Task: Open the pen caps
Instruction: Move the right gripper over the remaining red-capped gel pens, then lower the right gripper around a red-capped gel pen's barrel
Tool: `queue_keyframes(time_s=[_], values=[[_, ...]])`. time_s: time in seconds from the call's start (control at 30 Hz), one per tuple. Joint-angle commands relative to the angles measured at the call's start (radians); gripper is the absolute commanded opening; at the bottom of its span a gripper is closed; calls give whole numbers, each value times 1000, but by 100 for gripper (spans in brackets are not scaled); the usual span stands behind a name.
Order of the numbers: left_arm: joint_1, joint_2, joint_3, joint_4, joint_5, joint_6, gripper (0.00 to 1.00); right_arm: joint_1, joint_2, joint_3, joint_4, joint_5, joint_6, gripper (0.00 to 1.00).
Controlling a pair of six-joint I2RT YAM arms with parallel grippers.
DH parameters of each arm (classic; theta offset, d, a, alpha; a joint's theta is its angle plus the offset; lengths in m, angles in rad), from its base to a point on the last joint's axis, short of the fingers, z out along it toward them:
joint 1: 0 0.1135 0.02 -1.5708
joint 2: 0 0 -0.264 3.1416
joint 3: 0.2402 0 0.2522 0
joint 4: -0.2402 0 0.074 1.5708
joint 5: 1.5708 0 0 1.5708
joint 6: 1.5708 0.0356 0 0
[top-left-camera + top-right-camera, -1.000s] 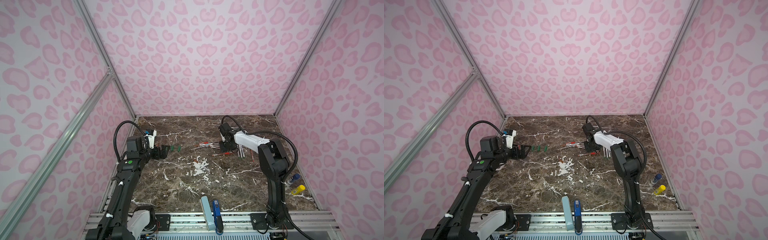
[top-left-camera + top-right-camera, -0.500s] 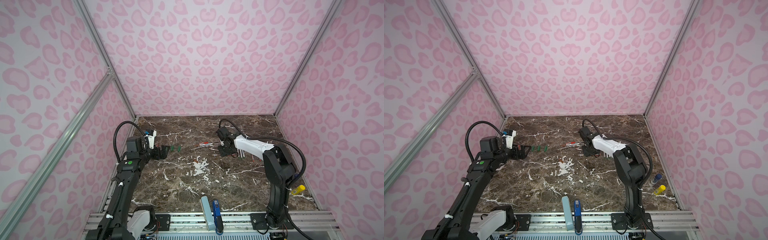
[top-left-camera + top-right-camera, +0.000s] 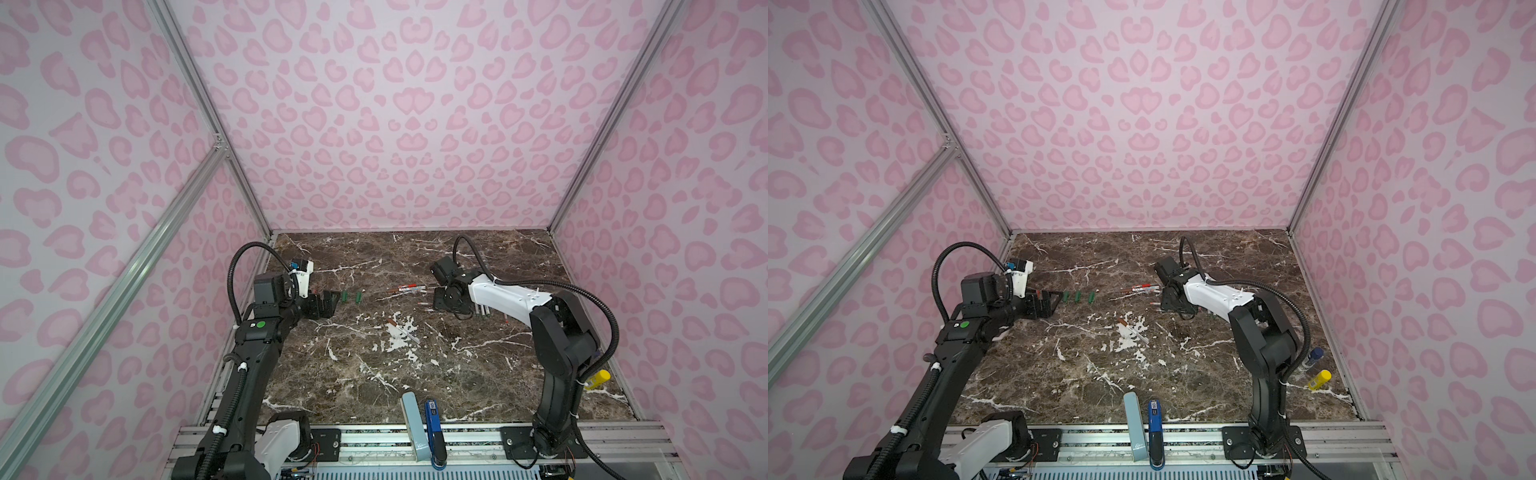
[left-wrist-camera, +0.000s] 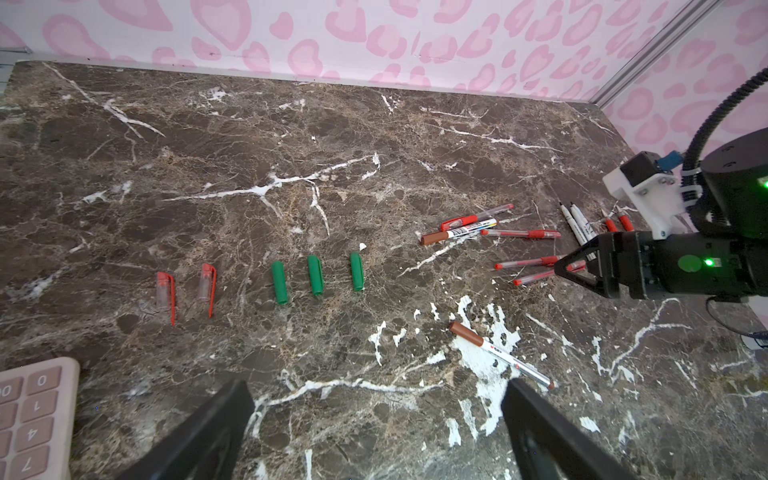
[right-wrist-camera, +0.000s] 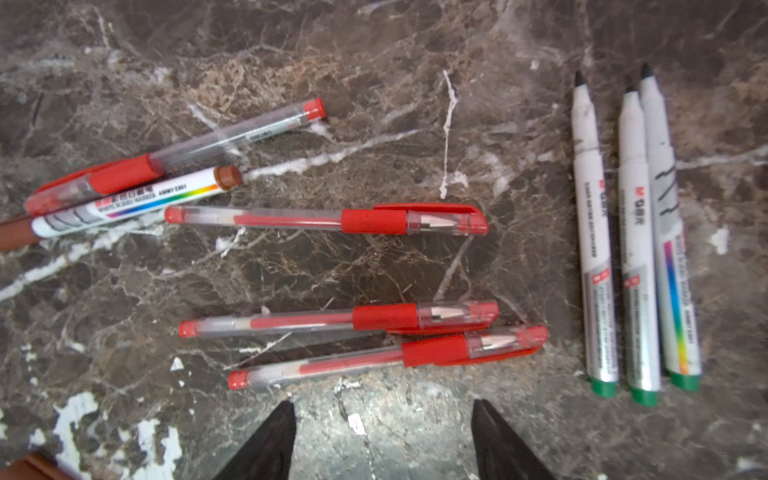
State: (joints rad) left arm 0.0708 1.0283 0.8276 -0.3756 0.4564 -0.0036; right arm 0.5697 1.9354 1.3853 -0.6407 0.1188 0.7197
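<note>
Three green pen caps [image 4: 316, 275] lie side by side, with two red pen caps [image 4: 207, 286] beside them. My left gripper [image 4: 378, 399] hovers open and empty short of that row, and it shows in both top views [image 3: 328, 301]. A brown-capped marker [image 4: 498, 353] lies near one left finger. My right gripper [image 5: 382, 405] is open over bare marble, with nothing between its fingers. Just past its fingertips lie three capped red pens [image 5: 386, 353]. Three uncapped white markers [image 5: 638, 249] lie parallel to one side. A further capped red pen [image 5: 174, 160] and another brown-capped marker [image 5: 129, 203] lie farther off.
A pale blue bar [image 3: 411, 419] and a blue stapler-like object [image 3: 432, 424] stand at the front edge. A yellow object [image 3: 596, 379] and a blue-capped one [image 3: 1314, 355] lie by the right wall. A pink calculator [image 4: 33, 411] sits beside my left gripper. Pink walls close in three sides.
My right gripper's jaws have spread wider. Its elbow has swung toward the front and the gripper has shifted a little over the red pens. The left arm has not moved.
</note>
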Motion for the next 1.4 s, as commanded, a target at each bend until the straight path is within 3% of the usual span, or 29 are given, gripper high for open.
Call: queue_keyframes(time_s=[0.0,0.23,0.6,0.9,1.07,1.37], values=[[0,0,5,24,0,4,98,0,62,71,-40,73,37,68],[0,2,7,25,0,5,97,1,125,156,-116,113,4,66],[0,6,1,40,13,0,98,22,81,31,-72,114,20,65],[0,12,1,39,7,4,98,19,135,108,-122,112,-1,65],[1,14,0,44,12,1,97,16,80,123,-108,110,-4,65],[-2,21,9,35,7,3,98,-5,193,234,-152,121,-31,65]])
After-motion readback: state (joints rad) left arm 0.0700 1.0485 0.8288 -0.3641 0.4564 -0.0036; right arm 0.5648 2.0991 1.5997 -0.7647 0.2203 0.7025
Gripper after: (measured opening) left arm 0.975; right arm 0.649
